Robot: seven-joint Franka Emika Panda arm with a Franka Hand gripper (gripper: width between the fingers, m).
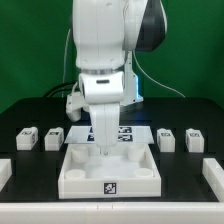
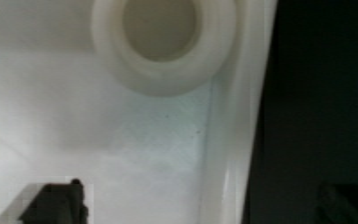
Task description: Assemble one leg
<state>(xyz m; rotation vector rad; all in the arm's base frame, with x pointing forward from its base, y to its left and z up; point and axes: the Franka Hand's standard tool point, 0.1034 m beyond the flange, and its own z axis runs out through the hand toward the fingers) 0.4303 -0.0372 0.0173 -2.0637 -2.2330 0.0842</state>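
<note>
Released and empty, the end effector (image 2: 202, 205) straddles the back wall of the tray-shaped piece (image 1: 75, 178), probably about to grip it and move the tray.

The arm (image 1: 105, 45) is white with a black patch. The tray (image 1: 75, 180) and legs (image 1: 54, 137) are white, each bearing a black-and-white square tag. The table (image 1: 30, 168) is black, the backdrop (image 1: 30, 50) green.

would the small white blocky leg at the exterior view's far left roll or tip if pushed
Probably neither: the small white blocky plastic leg looks squat and flat-faced, so it should slide rather than roll. It looks like a small piece of moulded plastic, so it is likely stiff and light.
</note>
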